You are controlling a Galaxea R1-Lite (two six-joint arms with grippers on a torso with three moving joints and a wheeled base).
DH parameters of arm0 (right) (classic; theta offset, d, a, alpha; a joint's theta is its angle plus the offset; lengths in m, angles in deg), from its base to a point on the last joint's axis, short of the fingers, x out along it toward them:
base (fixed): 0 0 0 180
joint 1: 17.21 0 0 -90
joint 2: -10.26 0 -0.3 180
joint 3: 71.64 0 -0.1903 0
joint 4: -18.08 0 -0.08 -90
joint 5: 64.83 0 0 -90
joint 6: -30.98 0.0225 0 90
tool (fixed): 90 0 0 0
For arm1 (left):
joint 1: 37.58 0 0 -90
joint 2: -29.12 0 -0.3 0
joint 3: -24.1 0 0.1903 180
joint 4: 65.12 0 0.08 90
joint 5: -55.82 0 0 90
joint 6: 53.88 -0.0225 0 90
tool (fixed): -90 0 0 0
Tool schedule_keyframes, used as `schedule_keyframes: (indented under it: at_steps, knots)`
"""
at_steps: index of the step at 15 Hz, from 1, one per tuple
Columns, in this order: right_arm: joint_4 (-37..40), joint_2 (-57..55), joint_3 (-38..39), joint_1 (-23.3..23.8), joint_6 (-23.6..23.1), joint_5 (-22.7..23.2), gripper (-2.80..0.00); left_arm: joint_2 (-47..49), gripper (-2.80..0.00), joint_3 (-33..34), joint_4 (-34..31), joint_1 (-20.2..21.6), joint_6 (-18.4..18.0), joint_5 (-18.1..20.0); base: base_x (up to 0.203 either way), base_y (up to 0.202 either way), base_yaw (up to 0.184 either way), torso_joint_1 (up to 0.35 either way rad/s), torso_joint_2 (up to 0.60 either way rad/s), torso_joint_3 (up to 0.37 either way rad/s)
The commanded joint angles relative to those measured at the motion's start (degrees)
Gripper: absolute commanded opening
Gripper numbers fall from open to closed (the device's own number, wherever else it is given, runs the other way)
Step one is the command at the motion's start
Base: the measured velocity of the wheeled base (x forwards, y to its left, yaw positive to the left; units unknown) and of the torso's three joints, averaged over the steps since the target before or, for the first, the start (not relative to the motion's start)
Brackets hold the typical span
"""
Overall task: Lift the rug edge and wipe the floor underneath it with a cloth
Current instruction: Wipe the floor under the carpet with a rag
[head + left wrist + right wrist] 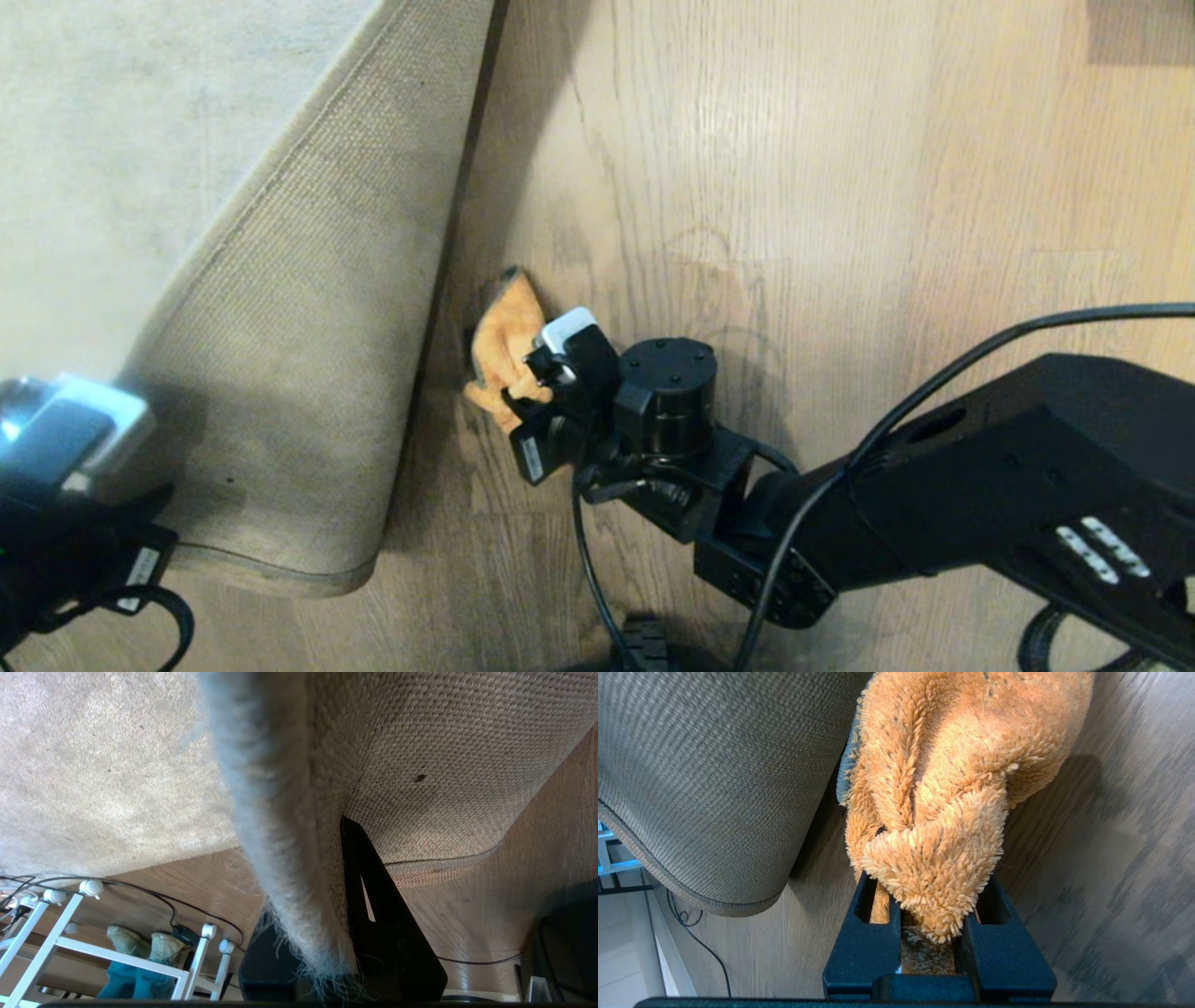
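Note:
The pale grey rug [112, 140] has its rug edge [308, 355] lifted and folded back, so the tan woven backing and bound hem [271, 571] show. At the lower left, my left gripper [308, 858] is shut on that rug edge, holding it up; one black finger [373, 905] shows against the backing and the other is hidden by pile. My right gripper [525, 378] is shut on the orange fuzzy cloth [504, 336], which lies pressed on the brown wood floor [794, 187] right beside the raised fold. In the right wrist view the cloth [962, 756] bulges out of the gripper [931, 882].
A white rack [56, 938] with shoes [140, 945] and thin cables [154, 896] stands beyond the rug's near corner. My right arm's black cable [980, 350] loops above the floor. Bare planks stretch to the right of the cloth.

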Motion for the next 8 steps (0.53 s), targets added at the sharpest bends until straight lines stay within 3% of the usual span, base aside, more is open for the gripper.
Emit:
schedule_keyframes:
  at_steps: [1, 8]
  knots:
    - [-0.5, -1.1, -0.3, 0.1, 0.0, 0.0, -2.8, 0.1, -2.8, 0.1, 0.1, 0.0, -0.1, -0.1, 0.0, 0.0, 0.0, 0.0, 0.0, 0.0]
    - [0.2, -3.5, -5.4, 0.3, 1.3, 0.0, -2.8, 0.2, -2.8, 0.7, 0.2, -0.1, -0.2, -0.1, 0.0, 0.0, 0.0, 0.0, 0.0, 0.0]
